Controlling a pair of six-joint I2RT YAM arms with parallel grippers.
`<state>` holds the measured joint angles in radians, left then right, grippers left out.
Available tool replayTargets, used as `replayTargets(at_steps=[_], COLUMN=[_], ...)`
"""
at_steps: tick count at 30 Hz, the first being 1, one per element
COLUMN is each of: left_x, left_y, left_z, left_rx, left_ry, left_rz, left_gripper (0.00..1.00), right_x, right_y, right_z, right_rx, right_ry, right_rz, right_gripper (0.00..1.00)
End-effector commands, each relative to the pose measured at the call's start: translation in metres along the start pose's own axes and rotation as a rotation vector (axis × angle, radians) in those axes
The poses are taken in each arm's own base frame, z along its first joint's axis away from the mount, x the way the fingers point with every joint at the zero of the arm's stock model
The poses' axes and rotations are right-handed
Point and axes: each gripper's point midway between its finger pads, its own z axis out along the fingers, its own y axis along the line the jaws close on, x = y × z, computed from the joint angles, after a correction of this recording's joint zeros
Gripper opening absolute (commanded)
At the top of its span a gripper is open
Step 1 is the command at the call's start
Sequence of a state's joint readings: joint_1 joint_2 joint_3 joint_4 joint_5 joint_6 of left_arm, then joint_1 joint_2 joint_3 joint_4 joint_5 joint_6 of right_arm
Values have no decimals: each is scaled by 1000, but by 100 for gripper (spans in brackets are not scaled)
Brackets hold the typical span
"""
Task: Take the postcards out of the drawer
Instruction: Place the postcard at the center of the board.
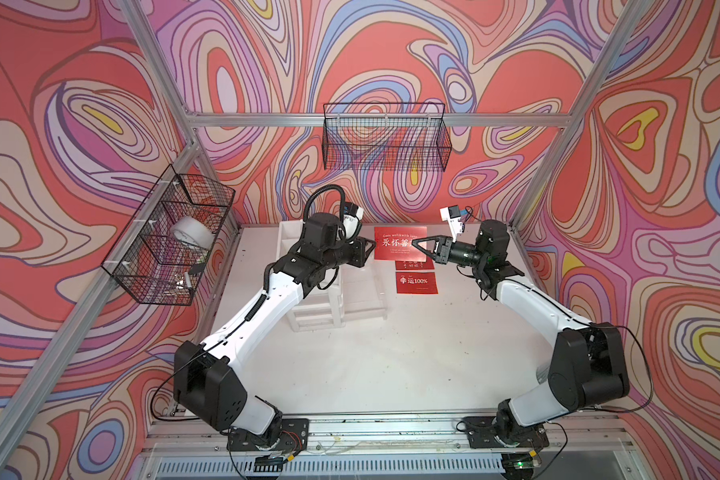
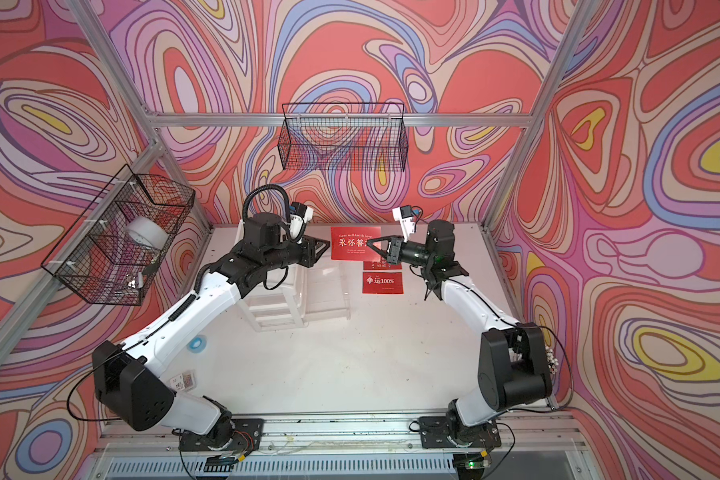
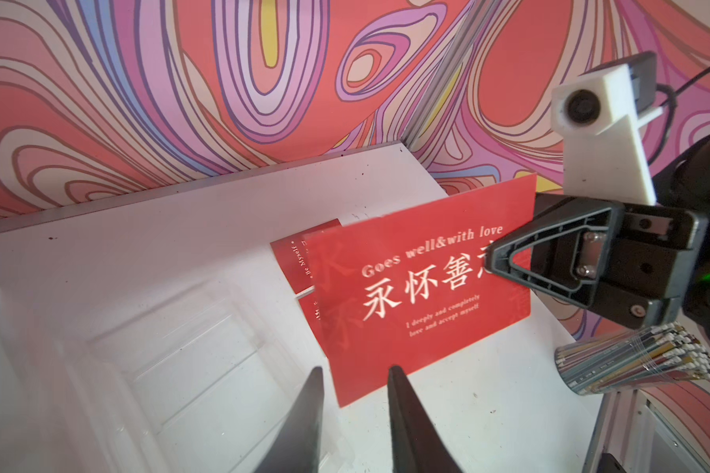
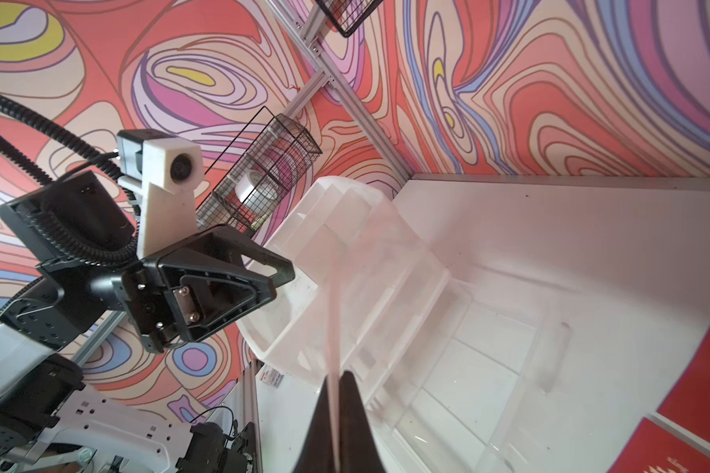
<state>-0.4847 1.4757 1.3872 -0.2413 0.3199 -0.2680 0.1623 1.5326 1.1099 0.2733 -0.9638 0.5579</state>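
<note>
White desk (image 1: 391, 365) carries the drawer unit (image 1: 316, 318), its clear drawer (image 1: 364, 299) pulled out and seemingly empty; the 100% postcard (image 1: 417, 282) and a second postcard (image 1: 410, 264) lie flat beside it; the third postcard (image 1: 393, 245) hangs above them, clamped in the right pincer (image 1: 415, 243); the left pincer (image 3: 355, 368) is narrowly parted and empty; only laying that card down looks left.

Three cards (image 1: 391, 243) (image 1: 410, 264) (image 1: 416, 281), two baskets (image 1: 385, 137) (image 1: 171, 245), two arms (image 1: 266, 303) (image 1: 532, 299), one drawer unit (image 1: 320, 309), one tape roll (image 1: 192, 235).
</note>
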Motion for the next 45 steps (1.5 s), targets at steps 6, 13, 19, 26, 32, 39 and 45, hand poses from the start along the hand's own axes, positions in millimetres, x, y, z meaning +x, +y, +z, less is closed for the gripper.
replayTargets(at_steps=[6, 13, 19, 26, 32, 39, 45], left_x=[-13, -3, 5, 12, 17, 19, 21], left_y=[0, 14, 23, 30, 35, 37, 42], left_z=[-36, -53, -77, -97, -92, -89, -87], left_rx=[-75, -164, -240, -297, -310, -317, -340], left_ry=[-50, -48, -64, -94, -72, -71, -59], left_rz=[43, 23, -25, -30, -32, -32, -31], left_gripper=[33, 34, 35, 37, 37, 38, 38], right_x=[17, 67, 116, 163, 181, 198, 203], right_y=[-48, -98, -126, -142, -144, -144, -150], right_z=[-35, -52, -61, -65, -67, -66, -64], right_rx=[173, 308, 390, 410, 402, 376, 380], right_ry=[31, 130, 226, 277, 301, 325, 331], right_rz=[106, 279, 381, 480, 525, 563, 578], right_gripper=[0, 0, 0, 0, 0, 0, 5])
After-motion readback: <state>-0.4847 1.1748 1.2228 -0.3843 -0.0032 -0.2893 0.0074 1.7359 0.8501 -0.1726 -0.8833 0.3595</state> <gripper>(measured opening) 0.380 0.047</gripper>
